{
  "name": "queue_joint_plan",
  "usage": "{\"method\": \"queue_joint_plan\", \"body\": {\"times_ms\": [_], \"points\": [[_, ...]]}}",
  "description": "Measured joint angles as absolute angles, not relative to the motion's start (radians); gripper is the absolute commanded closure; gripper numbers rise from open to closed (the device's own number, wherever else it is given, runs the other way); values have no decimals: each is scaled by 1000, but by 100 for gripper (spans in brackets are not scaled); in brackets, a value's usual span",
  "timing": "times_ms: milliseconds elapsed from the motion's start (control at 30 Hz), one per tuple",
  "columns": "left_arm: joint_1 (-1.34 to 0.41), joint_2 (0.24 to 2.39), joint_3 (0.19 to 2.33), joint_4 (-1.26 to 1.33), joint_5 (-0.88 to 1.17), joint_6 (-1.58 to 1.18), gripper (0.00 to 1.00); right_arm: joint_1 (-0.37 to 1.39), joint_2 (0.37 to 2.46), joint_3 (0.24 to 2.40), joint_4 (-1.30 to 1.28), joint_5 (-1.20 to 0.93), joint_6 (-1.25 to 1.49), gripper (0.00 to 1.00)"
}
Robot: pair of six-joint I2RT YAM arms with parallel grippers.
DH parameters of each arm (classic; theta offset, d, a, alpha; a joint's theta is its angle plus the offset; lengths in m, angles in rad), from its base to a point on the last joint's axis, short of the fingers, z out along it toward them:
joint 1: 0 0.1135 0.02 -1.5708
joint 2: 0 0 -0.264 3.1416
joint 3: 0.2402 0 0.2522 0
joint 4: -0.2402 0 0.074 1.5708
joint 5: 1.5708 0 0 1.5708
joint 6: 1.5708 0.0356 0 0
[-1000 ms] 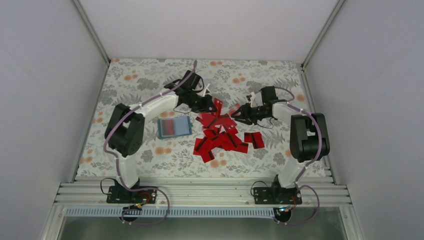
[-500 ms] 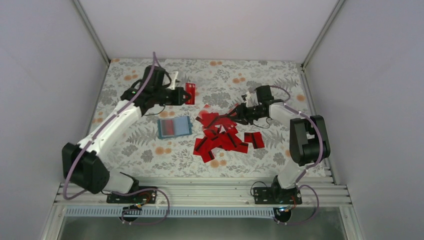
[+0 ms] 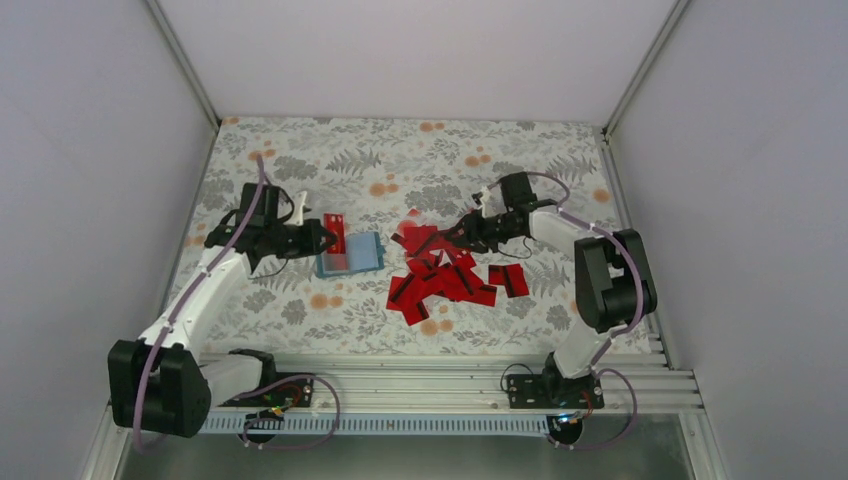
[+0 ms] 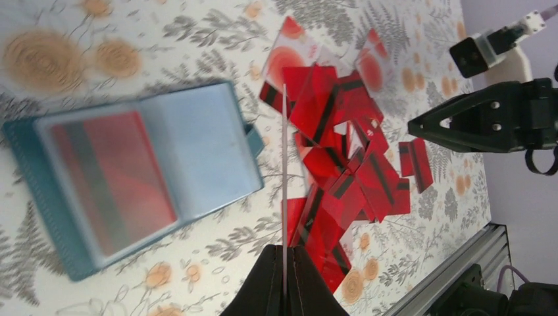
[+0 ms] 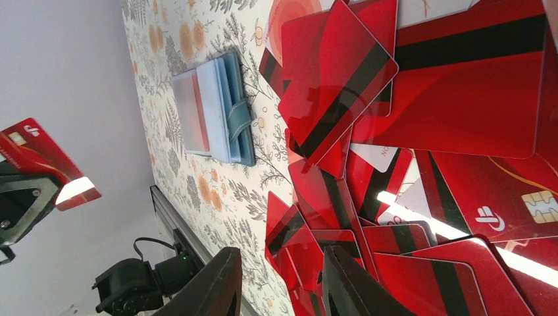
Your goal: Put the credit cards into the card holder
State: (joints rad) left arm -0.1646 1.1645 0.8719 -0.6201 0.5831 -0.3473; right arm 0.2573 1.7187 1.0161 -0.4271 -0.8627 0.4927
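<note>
Insertion step was judged in hand. One credit card (image 4: 284,164) was clamped edge-on in the left gripper (image 4: 284,255), raised near the open card holder (image 4: 197,145), which lay flat on the table (image 3: 300,160) beside the card pile (image 3: 445,272). The right gripper (image 5: 281,276) was held parted and empty over the pile. Next, the card edge needed lining up with a slot mouth.

The left arm (image 3: 192,303) and right arm (image 3: 608,275) are each being made up of white tubular links and bulky black joints. A lilac cable (image 3: 258,185) is being carried along each arm. Black tapered fingers (image 5: 217,283) and black bases (image 3: 245,385) are being shown.
</note>
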Motion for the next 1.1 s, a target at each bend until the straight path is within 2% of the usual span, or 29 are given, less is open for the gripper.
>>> {"method": "queue_joint_plan", "body": {"times_ms": [433, 767, 1100], "points": [[-1, 1202, 662, -492, 699, -318, 98, 311, 1827, 1093, -451, -850, 485, 68], [4, 1441, 657, -350, 778, -277, 98, 351, 1838, 1132, -454, -841, 489, 68], [4, 1554, 677, -327, 822, -227, 98, 364, 1883, 1171, -465, -836, 489, 68]]}}
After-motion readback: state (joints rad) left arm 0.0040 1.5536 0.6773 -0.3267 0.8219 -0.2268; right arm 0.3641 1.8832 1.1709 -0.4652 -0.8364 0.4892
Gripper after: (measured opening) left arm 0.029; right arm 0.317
